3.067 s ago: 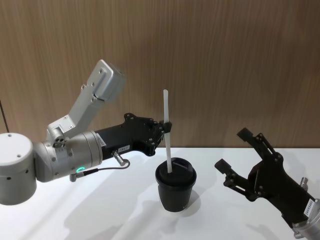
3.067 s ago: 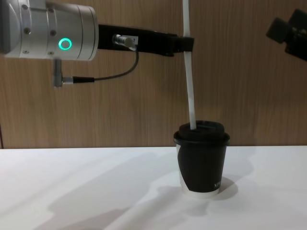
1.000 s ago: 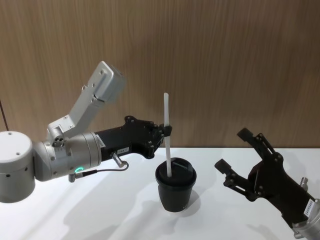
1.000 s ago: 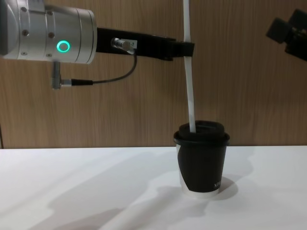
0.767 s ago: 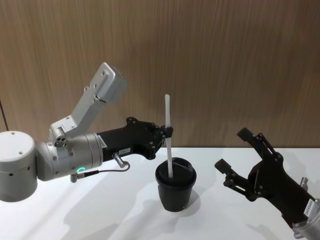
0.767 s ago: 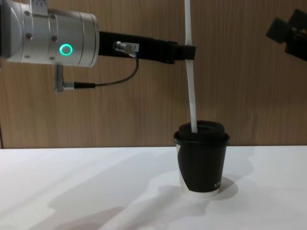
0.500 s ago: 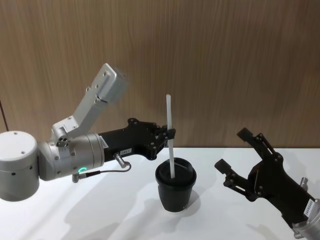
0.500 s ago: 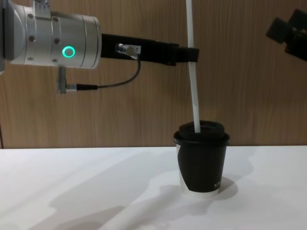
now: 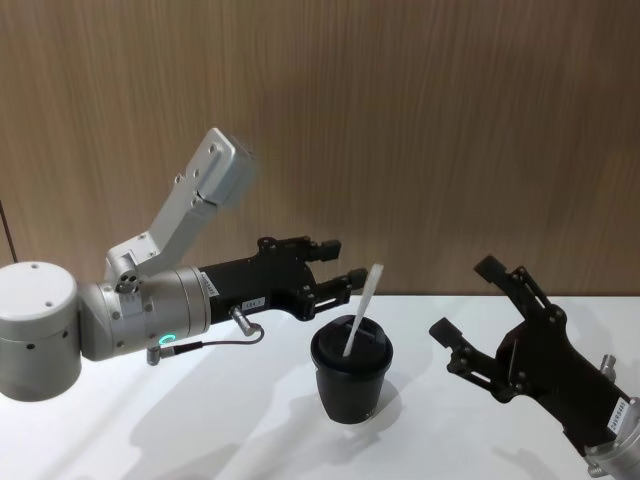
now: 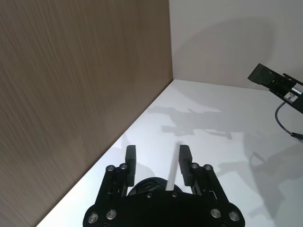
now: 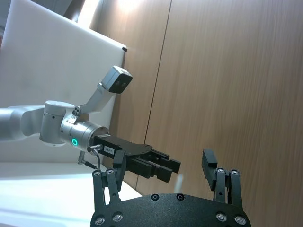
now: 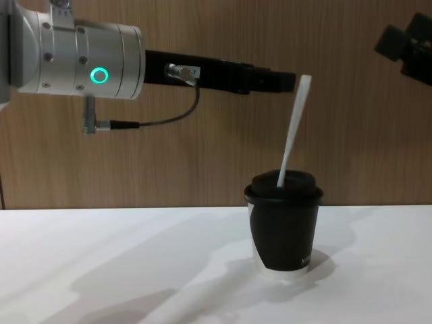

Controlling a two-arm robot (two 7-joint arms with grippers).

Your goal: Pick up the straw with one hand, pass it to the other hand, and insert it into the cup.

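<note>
The black lidded cup (image 9: 350, 385) (image 12: 283, 233) stands on the white table. The white straw (image 9: 364, 308) (image 12: 293, 131) sits in the lid's hole and leans to the right, free of any grip. My left gripper (image 9: 350, 260) (image 12: 280, 81) (image 10: 157, 152), with its silver green-lit wrist, hangs open just above and left of the cup, its fingers spread to either side of where the straw (image 10: 173, 163) stands. My right gripper (image 9: 466, 298) (image 11: 163, 163) is open and holds nothing, raised off the table to the right of the cup.
A wood-panelled wall rises right behind the white table (image 9: 200, 420). The left arm's grey cable (image 12: 158, 121) loops below its wrist. Bare table lies left of and in front of the cup.
The left gripper has opened and let go of the straw. The straw slid deeper into the cup and tipped from upright to leaning right. The right arm has not moved.
</note>
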